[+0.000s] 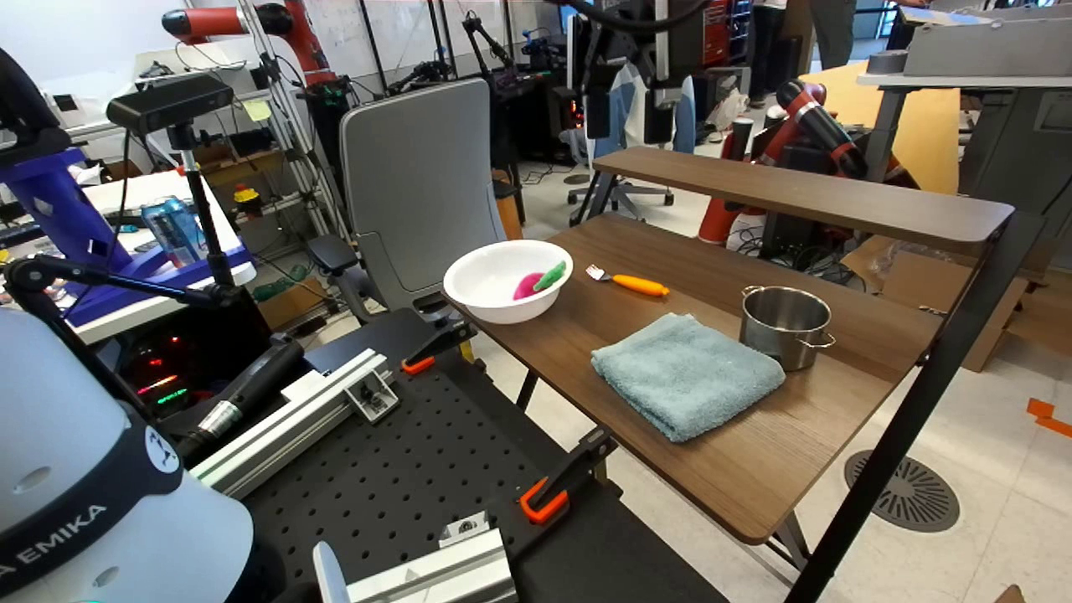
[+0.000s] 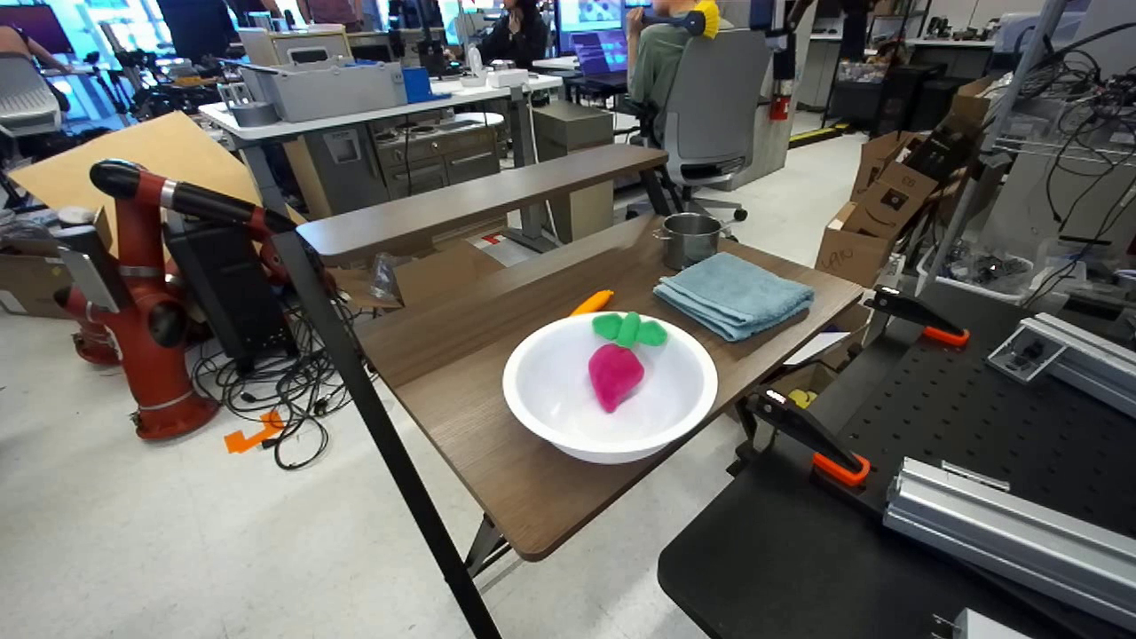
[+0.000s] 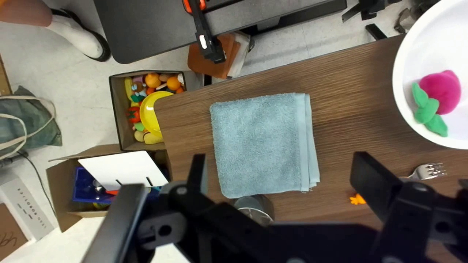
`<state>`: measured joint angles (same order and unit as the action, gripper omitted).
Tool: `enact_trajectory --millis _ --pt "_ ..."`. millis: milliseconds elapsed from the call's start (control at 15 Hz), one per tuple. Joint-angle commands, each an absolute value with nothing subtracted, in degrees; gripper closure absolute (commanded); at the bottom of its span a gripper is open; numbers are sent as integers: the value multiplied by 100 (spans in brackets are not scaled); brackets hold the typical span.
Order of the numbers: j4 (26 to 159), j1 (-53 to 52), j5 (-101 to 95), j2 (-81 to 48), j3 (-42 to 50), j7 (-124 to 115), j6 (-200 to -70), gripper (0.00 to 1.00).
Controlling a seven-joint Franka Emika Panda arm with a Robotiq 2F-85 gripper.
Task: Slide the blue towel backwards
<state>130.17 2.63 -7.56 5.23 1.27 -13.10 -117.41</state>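
The blue towel [image 1: 687, 374] lies folded and flat on the brown table [image 1: 837, 427]. It also shows in an exterior view [image 2: 737, 293] and in the wrist view [image 3: 261, 144]. My gripper [image 1: 628, 117] hangs high above the table in an exterior view, over the towel. In the wrist view the gripper's fingers [image 3: 279, 156] are wide apart with nothing between them. The towel lies below, beyond the fingertips.
A metal pot [image 1: 785, 327] stands right at the towel's edge. A white bowl [image 2: 612, 435] holds a pink and green plush. A fork with an orange handle [image 1: 641, 285] lies between bowl and towel. A raised shelf [image 1: 804, 193] runs along the table's far side.
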Motion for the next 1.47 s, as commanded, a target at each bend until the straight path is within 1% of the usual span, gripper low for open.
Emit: enact_trajectory --millis 0,533,600,733,1133,1400 --pt "12999 357 -688 242 273 -908 -12008 0" --pt "13000 544 -659 -884 540 -355 -12723 0" --pt "13110 499 -741 -681 532 -515 -12605 0" --pt "13055 507 -739 -906 555 -495 -12696 0" --pt "12992 482 -823 -916 560 -574 -12711 0" --pt "12788 402 -879 -1305 534 -844 -12871 0"
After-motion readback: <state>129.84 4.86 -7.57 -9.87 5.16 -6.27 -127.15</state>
